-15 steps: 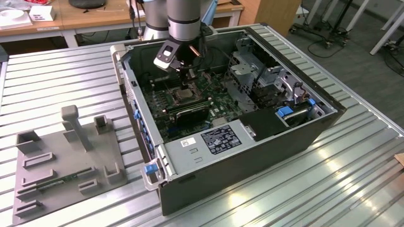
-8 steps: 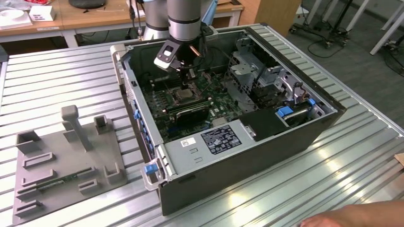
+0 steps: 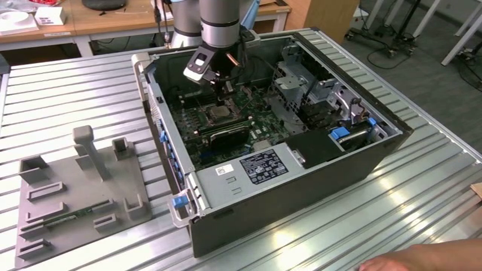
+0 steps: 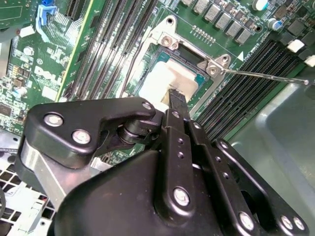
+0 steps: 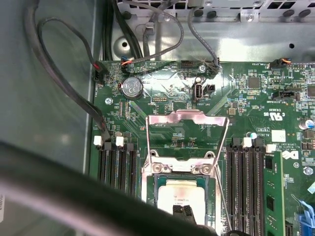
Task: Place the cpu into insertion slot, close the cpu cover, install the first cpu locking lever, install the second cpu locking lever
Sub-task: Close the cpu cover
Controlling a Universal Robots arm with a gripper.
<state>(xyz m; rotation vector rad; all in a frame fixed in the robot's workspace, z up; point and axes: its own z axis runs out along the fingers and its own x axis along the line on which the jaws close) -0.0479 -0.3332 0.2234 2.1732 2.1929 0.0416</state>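
The closed gripper (image 4: 178, 97) touches the cpu (image 4: 160, 81), seated in the insertion slot (image 5: 160, 196). The cpu cover (image 5: 187, 118) (beyond it) stands raised.

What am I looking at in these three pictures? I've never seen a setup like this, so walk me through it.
This is a robot arm reaching down into an open computer case that lies on a ribbed metal table. The exterior view looks on from outside; both wrist views come from cameras riding on the arm. Inside the case is a green circuit board. The gripper is down at a small square chip, which sits in its socket. The metal cover stands open. A grey holder plate lies beside the case, at the exterior view's left. A person's hand is at the edge.
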